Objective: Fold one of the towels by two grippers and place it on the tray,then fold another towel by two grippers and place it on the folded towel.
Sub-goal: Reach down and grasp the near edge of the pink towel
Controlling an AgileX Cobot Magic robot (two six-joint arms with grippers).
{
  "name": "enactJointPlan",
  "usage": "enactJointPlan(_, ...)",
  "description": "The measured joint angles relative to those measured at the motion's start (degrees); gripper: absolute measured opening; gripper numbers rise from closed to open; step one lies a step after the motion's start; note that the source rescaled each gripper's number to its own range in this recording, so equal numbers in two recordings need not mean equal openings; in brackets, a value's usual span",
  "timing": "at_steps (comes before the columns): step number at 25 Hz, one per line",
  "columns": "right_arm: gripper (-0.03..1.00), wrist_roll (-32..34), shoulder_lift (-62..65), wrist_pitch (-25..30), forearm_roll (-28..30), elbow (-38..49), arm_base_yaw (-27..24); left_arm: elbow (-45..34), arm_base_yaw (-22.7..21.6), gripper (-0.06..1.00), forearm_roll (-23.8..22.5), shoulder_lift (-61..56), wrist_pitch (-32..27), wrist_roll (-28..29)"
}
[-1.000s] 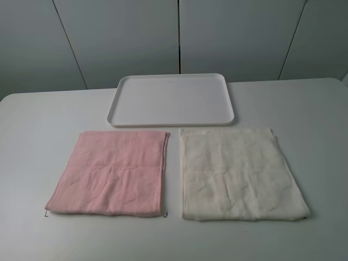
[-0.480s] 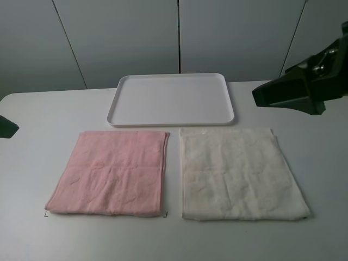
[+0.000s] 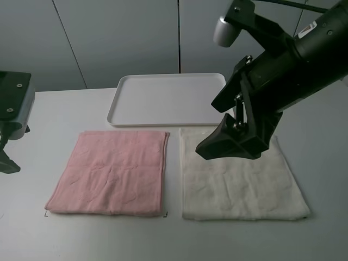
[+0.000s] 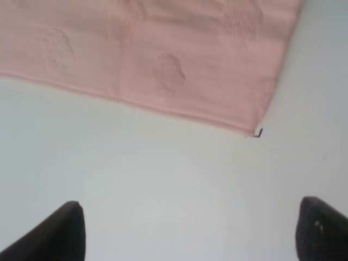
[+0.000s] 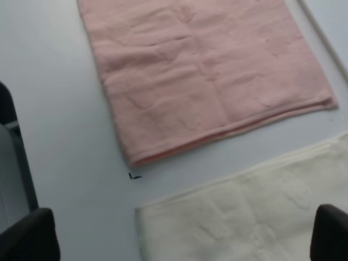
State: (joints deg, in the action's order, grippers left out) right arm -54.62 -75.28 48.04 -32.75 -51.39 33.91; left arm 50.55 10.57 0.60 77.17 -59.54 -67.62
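On the table (image 3: 65, 114), one towel (image 3: 111, 171) left of another towel (image 3: 239, 185), tray (image 3: 168, 100) behind both.

Pink towel (image 4: 163, 49) flat on table (image 4: 163, 185); gripper (image 4: 190, 231) fingers wide apart.

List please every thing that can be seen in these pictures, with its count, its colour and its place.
pale pink soft cloth towel: one, pink, flat on the table, left side, in front of the tray
cream fluffy cloth towel: one, off-white, flat, right of the pink one, apart from it
flat white plastic tray: one, white, behind both towels, nothing in it
small black corner marks: two, black, at the pink towel's near corners
white table: one, white, under everything
grey wall panels: several, grey, behind the table
left arm's black fingers: two, black, open, over bare table beside the pink towel
right arm's black fingers: two, black, open, above the cream towel
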Motion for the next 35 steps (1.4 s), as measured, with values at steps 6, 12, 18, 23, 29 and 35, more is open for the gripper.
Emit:
enactJointPlan(6,1.00,1.5,-4.6,-1.0,5.5,-0.5,7.0,-1.4,1.2,0.99,-0.1,4.9,3.4,-1.9)
enactJointPlan(12,1.00,2.5,-8.4,-3.3,8.1,-1.1,10.2,-8.6,1.6,0.99,1.5,8.3,10.6,-7.0)
enactJointPlan(18,1.00,2.7,-13.8,-4.1,8.3,-3.2,10.6,-12.9,3.1,0.99,-0.6,10.4,14.6,-7.5)
enactJointPlan(23,1.00,1.9,-17.1,-4.3,8.3,-3.3,10.7,-13.8,3.1,0.99,-1.3,13.3,16.9,-7.5)
enactJointPlan(29,1.00,0.8,-18.9,-5.2,9.4,-3.4,13.3,-13.8,3.1,0.99,-1.3,17.8,18.7,-7.5)
enactJointPlan(35,1.00,-0.1,-19.2,-8.2,10.6,-3.6,17.1,-13.8,3.1,0.99,-1.3,21.0,20.3,-7.5)
